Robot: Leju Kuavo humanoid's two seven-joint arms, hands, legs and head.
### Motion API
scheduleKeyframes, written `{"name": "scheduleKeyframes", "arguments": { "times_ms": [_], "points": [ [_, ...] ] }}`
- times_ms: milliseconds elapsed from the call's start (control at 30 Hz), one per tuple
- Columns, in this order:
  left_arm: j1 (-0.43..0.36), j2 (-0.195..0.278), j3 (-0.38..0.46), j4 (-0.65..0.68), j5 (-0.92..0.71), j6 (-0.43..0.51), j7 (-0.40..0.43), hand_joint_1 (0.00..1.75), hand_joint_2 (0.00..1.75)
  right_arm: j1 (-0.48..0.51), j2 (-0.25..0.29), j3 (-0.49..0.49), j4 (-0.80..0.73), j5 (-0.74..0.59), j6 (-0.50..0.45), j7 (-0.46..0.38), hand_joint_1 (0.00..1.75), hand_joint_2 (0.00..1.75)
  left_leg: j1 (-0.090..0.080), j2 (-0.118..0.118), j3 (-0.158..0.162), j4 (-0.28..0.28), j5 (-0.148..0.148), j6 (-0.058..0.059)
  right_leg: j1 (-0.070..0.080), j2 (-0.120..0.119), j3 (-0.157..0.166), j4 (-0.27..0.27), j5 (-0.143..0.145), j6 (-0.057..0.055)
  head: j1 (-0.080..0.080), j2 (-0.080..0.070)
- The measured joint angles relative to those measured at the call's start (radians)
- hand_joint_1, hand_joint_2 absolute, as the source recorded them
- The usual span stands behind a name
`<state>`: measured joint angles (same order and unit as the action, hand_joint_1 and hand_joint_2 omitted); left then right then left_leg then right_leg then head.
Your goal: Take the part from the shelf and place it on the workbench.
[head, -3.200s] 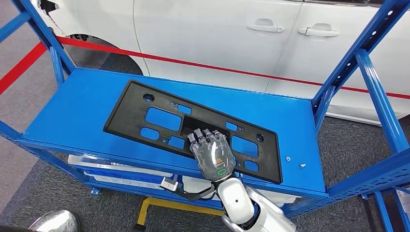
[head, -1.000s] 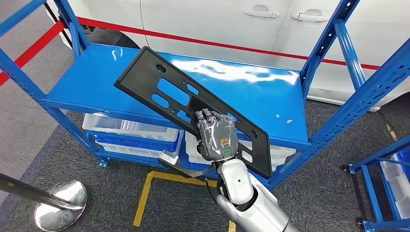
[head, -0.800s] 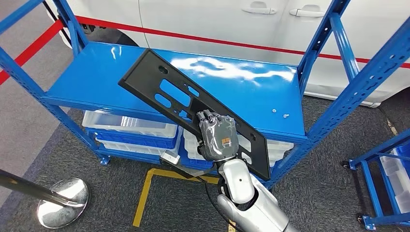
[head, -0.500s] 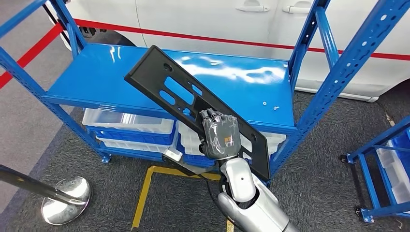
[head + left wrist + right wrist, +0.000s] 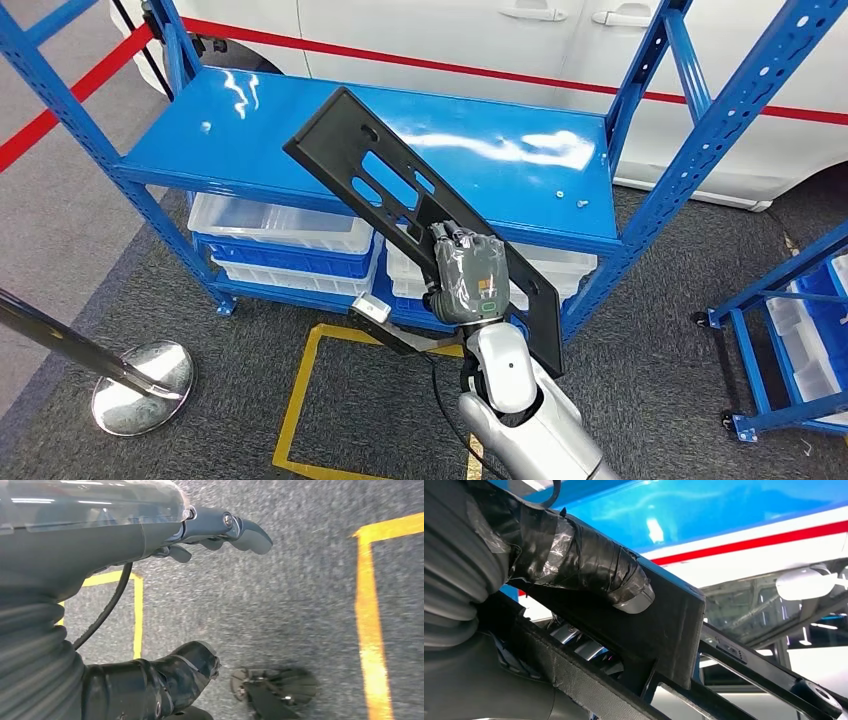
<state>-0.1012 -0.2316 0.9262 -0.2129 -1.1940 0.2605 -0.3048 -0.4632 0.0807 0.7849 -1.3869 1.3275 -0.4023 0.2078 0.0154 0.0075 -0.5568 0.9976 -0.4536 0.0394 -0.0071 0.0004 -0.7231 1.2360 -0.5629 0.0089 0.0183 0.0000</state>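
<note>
Now the right robot hand (image 5: 467, 280) is grasping the black plate (image 5: 400, 205) tilted above the shelf (image 5: 250, 130), likely clearing its edge.

Bright, even overhead light fills the head view. The glossy blue shelf (image 5: 300, 140) throws back white glare streaks toward 12 o'clock, above the matte black plate (image 5: 400, 205), which reflects almost nothing. The chrome stand base (image 5: 140, 375) at 8 o'clock mirrors the room. Shadows on the carpet are soft and faint. Straight shelf posts bow slightly near the edges. In the left wrist view the carpet is grainy and slightly smeared. In the right wrist view the near parts are dark and soft, while the background is bright and washed out.
</note>
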Motion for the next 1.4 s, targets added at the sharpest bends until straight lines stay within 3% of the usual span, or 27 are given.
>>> {"name": "scheduleKeyframes", "arguments": {
  "times_ms": [33,67,100,167,233,267,367,433,500,533,567,600,667,733,800,867,900,967,1033,1067,1100,1133,1167,1233,1267,1333,1400],
  "points": [
    [0.0,0.0,0.0,0.0,0.0,0.0,0.0,0.0,1.75,0.002,0.0,-0.001,0.0,-0.001,0.0,-0.001,1.75,1.75,0.0,0.0,-0.014,0.002,0.009,-0.001,-0.001,0.0,-0.01,0.054,-0.021,0.003,0.0,0.0],
    [0.001,0.0,0.0,0.0,0.0,0.0,0.0,0.0,1.75,0.003,-0.001,-0.002,0.0,-0.004,0.0,-0.002,1.75,1.75,0.0,0.001,-0.027,0.005,0.017,-0.002,-0.003,0.0,-0.005,0.078,-0.018,0.005,0.0,0.0],
    [0.001,0.0,0.0,0.0,0.0,0.0,0.0,0.0,1.75,0.004,-0.001,-0.003,0.0,-0.007,-0.001,-0.004,1.75,1.75,0.0,0.001,-0.041,0.01,0.023,-0.004,-0.004,0.0,0.019,0.065,0.003,0.005,0.0,0.0],
    [0.001,0.0,0.0,0.0,-0.001,-0.001,0.0,0.0,1.75,0.004,-0.001,-0.005,0.0,-0.012,-0.002,-0.009,1.75,1.75,0.0,0.001,-0.065,0.021,0.034,-0.01,-0.006,0.0,0.11,-0.051,0.046,0.0,0.0,0.0],
    [0.001,-0.001,0.0,0.0,-0.001,-0.001,0.0,0.0,1.75,0.004,-0.001,-0.007,-0.001,-0.014,-0.002,-0.014,1.75,1.75,-0.001,0.001,-0.078,0.029,0.044,-0.02,-0.001,0.0,0.186,-0.171,0.048,-0.007,0.0,0.0],
    [0.001,-0.001,0.0,0.0,-0.001,-0.001,0.0,0.0,1.75,0.003,-0.001,-0.008,-0.001,-0.015,-0.002,-0.017,1.75,1.75,-0.002,0.001,-0.081,0.029,0.05,-0.027,0.003,0.001,0.2,-0.2,0.04,-0.011,0.0,0.0],
    [0.0,-0.001,0.0,0.0,-0.003,-0.002,0.0,0.0,1.75,0.001,-0.001,-0.01,-0.001,-0.027,0.0,-0.029,1.75,1.75,-0.001,-0.002,-0.089,0.028,0.058,-0.045,0.001,0.0,0.193,-0.215,0.061,-0.027,0.0,0.0],
    [0.001,0.0,0.0,0.0,-0.004,-0.004,0.0,0.0,1.75,-0.001,-0.001,-0.011,0.0,-0.036,0.001,-0.037,1.75,1.75,0.0,-0.005,-0.111,0.08,0.002,-0.053,-0.004,-0.003,0.178,-0.224,0.082,-0.043,-0.001,0.0],
    [0.001,0.0,0.0,0.0,-0.004,-0.004,0.001,0.0,1.75,-0.002,-0.001,-0.012,0.0,-0.041,0.002,-0.041,1.75,1.75,0.002,-0.005,-0.148,0.202,-0.088,-0.059,-0.002,-0.005,0.155,-0.221,0.099,-0.05,-0.001,0.0],
    [0.001,0.0,0.0,0.0,-0.004,-0.005,0.001,0.0,1.75,-0.002,-0.001,-0.012,0.001,-0.044,0.002,-0.044,1.75,1.75,0.003,-0.005,-0.161,0.261,-0.115,-0.061,-0.001,-0.006,0.142,-0.218,0.107,-0.05,-0.001,0.0],
    [0.001,0.0,0.0,0.0,-0.004,-0.004,0.001,0.0,1.75,-0.001,-0.001,-0.012,0.002,-0.047,0.002,-0.046,1.75,1.75,0.004,-0.005,-0.163,0.298,-0.121,-0.063,0.0,-0.006,0.128,-0.214,0.115,-0.049,-0.001,0.0],
    [0.001,0.0,0.0,0.0,-0.005,-0.004,0.001,0.0,1.75,-0.001,-0.001,-0.012,0.003,-0.049,0.003,-0.049,1.75,1.75,0.004,-0.005,-0.147,0.298,-0.105,-0.064,0.0,-0.006,0.115,-0.209,0.121,-0.048,-0.002,0.0],
    [0.0,0.0,0.0,0.0,-0.006,-0.004,0.001,0.0,1.75,-0.001,-0.001,-0.012,0.003,-0.053,0.004,-0.053,1.75,1.75,0.006,-0.005,-0.066,0.199,-0.057,-0.063,-0.001,-0.005,0.093,-0.199,0.131,-0.042,-0.002,0.0],
    [-0.003,-0.001,0.0,0.0,-0.007,-0.004,0.002,0.0,1.75,-0.002,-0.001,-0.014,0.003,-0.059,0.004,-0.056,1.75,1.75,0.003,-0.007,0.017,0.074,-0.05,-0.056,0.002,-0.005,0.078,-0.19,0.14,-0.032,-0.001,0.0],
    [-0.005,-0.001,0.0,0.0,-0.007,-0.003,0.003,0.0,1.75,-0.002,-0.002,-0.014,0.003,-0.064,0.004,-0.059,1.75,1.75,-0.002,-0.01,0.041,0.026,-0.06,-0.045,0.003,-0.005,0.072,-0.189,0.153,-0.02,-0.001,0.0],
    [-0.004,-0.002,0.0,0.0,-0.008,-0.002,0.005,0.0,1.75,-0.002,-0.003,-0.015,0.004,-0.067,0.004,-0.061,1.75,1.75,0.0,-0.008,0.03,0.018,-0.044,-0.032,0.004,-0.003,0.067,-0.19,0.161,-0.008,0.0,0.0],
    [-0.005,-0.002,0.0,0.0,-0.008,-0.002,0.006,0.0,1.75,-0.003,-0.004,-0.015,0.004,-0.069,0.004,-0.063,1.75,1.75,0.002,-0.006,0.024,0.015,-0.034,-0.024,0.003,-0.002,0.06,-0.18,0.146,-0.003,0.0,0.0],
    [-0.007,-0.004,0.0,0.0,-0.009,-0.001,0.008,0.0,1.75,-0.003,-0.007,-0.017,0.004,-0.072,0.003,-0.066,1.75,1.75,0.005,-0.003,0.007,0.011,-0.015,-0.011,0.001,0.0,0.032,-0.106,0.07,0.004,0.001,0.0],
    [-0.008,-0.005,0.0,0.0,-0.01,-0.001,0.01,0.0,1.75,-0.002,-0.01,-0.017,0.007,-0.077,0.004,-0.07,1.75,1.75,0.002,-0.002,-0.017,0.015,0.0,-0.007,0.0,0.0,-0.001,0.019,-0.009,0.008,0.001,0.0],
    [-0.007,-0.005,0.0,0.0,-0.01,-0.002,0.01,0.0,1.75,-0.002,-0.011,-0.017,0.009,-0.081,0.004,-0.07,1.75,1.75,0.001,-0.001,-0.029,0.019,0.006,-0.007,0.0,0.0,-0.006,0.063,-0.021,0.008,0.001,0.0],
    [-0.007,-0.005,0.0,0.0,-0.01,-0.002,0.011,0.0,1.75,-0.001,-0.013,-0.017,0.01,-0.085,0.004,-0.071,1.75,1.75,0.0,-0.001,-0.041,0.023,0.011,-0.007,0.0,0.0,0.003,0.076,-0.014,0.007,0.001,0.0],
    [-0.007,-0.005,0.0,0.0,-0.01,-0.002,0.012,0.0,1.75,-0.001,-0.015,-0.018,0.012,-0.088,0.004,-0.071,1.75,1.75,-0.002,-0.001,-0.05,0.027,0.016,-0.008,0.001,0.0,0.034,0.047,0.01,0.003,0.001,0.0],
    [-0.007,-0.006,0.0,0.0,-0.01,-0.001,0.012,0.0,1.75,-0.001,-0.016,-0.018,0.012,-0.09,0.004,-0.072,1.75,1.75,-0.003,-0.001,-0.058,0.03,0.02,-0.009,0.003,0.0,0.08,-0.016,0.035,-0.004,0.001,0.0],
    [-0.007,-0.008,0.0,0.0,-0.01,-0.001,0.012,0.0,1.75,-0.002,-0.017,-0.02,0.012,-0.096,0.004,-0.075,1.75,1.75,-0.006,-0.001,-0.067,0.032,0.029,-0.015,0.01,0.0,0.17,-0.151,0.052,-0.019,0.001,0.0],
    [-0.007,-0.009,0.0,0.0,-0.01,-0.001,0.011,0.0,1.75,-0.002,-0.017,-0.022,0.012,-0.1,0.004,-0.076,1.75,1.75,-0.005,-0.001,-0.07,0.032,0.034,-0.02,0.014,0.0,0.192,-0.191,0.049,-0.025,0.001,0.0],
    [-0.008,-0.011,0.0,0.0,-0.01,-0.001,0.01,0.0,1.75,-0.002,-0.018,-0.026,0.011,-0.11,0.001,-0.077,1.75,1.75,-0.001,-0.001,-0.071,0.027,0.044,-0.033,0.021,0.0,0.197,-0.214,0.049,-0.031,0.001,0.0],
    [-0.007,-0.012,0.0,0.0,-0.01,0.0,0.008,0.0,1.75,0.0,-0.019,-0.032,0.011,-0.12,-0.004,-0.079,1.75,1.75,-0.001,-0.002,-0.078,0.034,0.038,-0.045,0.014,-0.002,0.195,-0.227,0.065,-0.04,0.001,0.0]
  ]
}}
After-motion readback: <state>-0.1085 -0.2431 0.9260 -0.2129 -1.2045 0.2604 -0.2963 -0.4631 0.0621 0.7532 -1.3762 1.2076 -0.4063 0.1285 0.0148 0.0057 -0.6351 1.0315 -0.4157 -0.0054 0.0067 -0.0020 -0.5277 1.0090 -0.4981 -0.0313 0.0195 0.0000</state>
